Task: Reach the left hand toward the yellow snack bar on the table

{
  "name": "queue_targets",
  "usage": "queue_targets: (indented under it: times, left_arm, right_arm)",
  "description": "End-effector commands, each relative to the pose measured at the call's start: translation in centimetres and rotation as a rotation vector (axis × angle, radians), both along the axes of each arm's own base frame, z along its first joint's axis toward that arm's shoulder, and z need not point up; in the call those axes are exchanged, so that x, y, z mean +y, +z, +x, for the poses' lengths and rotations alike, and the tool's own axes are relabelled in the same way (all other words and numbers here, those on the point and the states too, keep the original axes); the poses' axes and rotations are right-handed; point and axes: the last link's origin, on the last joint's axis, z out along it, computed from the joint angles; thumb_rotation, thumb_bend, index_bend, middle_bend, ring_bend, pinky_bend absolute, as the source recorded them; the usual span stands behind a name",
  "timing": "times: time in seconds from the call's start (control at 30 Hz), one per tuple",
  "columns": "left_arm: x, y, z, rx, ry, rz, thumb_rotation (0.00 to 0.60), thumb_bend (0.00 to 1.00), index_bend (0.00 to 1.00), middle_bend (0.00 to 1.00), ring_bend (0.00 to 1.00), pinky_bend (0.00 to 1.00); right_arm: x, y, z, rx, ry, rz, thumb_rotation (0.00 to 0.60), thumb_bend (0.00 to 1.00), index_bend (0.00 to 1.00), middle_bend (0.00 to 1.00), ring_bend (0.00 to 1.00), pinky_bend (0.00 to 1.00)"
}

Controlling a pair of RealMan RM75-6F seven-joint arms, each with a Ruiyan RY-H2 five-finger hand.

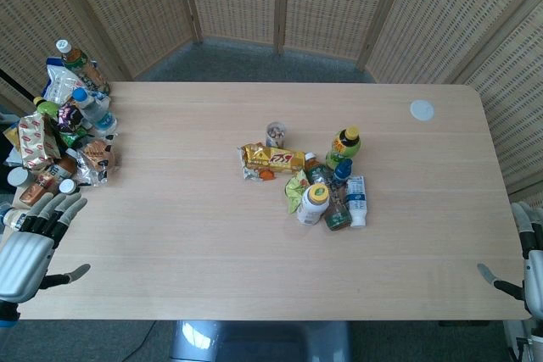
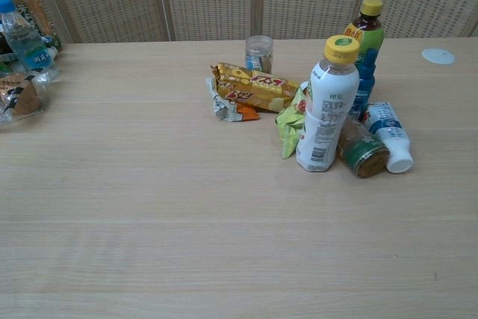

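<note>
The yellow snack bar (image 1: 273, 158) lies flat near the table's middle, with red lettering on its wrapper; the chest view shows the snack bar (image 2: 252, 87) in front of a small jar. My left hand (image 1: 30, 243) hovers at the table's near left corner, fingers spread and empty, far from the bar. My right hand (image 1: 526, 264) sits at the table's near right edge, partly cut off by the frame, fingers apart and holding nothing. Neither hand appears in the chest view.
A small glass jar (image 1: 276, 134) stands just behind the bar. Right of it cluster a white yellow-capped bottle (image 2: 326, 106), a green bottle (image 1: 344, 147), a lying bottle (image 2: 389, 135) and a green wrapper (image 2: 289, 128). Snacks and bottles (image 1: 68, 120) crowd the left edge. A white lid (image 1: 422, 109) lies far right.
</note>
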Motion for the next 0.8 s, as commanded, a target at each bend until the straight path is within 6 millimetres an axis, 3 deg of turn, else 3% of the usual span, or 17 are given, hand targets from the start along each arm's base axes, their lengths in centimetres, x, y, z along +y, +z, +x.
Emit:
queue_targets:
  times: [0.03,0.2,0.33,0.6,0.8]
  left_arm:
    - [0.0,0.0,0.0,0.001,0.000,0.001,0.600,0.00,0.00,0.00,0.00,0.00]
    - [0.7,-0.3,0.0,0.011,-0.009,-0.006,0.600,0.00,0.00,0.00,0.00,0.00]
    - [2.8,-0.8,-0.2,0.084,-0.022,-0.035,0.600,0.00,0.00,0.00,0.00,0.00]
    - [10.5,-2.4,3.0,0.126,-0.080,-0.111,0.600,0.00,0.03,0.00,0.00,0.00]
    - [16.2,-5.1,6.3,0.200,-0.145,-0.125,0.600,0.00,0.05,0.00,0.00,0.00]
  right_arm:
    - [0.0,0.0,0.0,0.000,0.000,0.001,0.600,0.00,0.00,0.00,0.00,0.00]
    - [0.0,0.1,0.0,-0.003,0.000,-0.002,0.600,0.00,0.00,0.00,0.00,0.00]
    - [0.0,0.3,-0.1,-0.007,-0.005,-0.010,0.600,0.00,0.00,0.00,0.00,0.00]
    - [-0.1,0.4,0.0,-0.016,-0.002,-0.013,0.600,0.00,0.00,0.00,0.00,0.00]
    - [0.0,0.6,0.0,-0.024,0.000,-0.013,0.600,0.00,0.00,0.00,0.00,0.00]
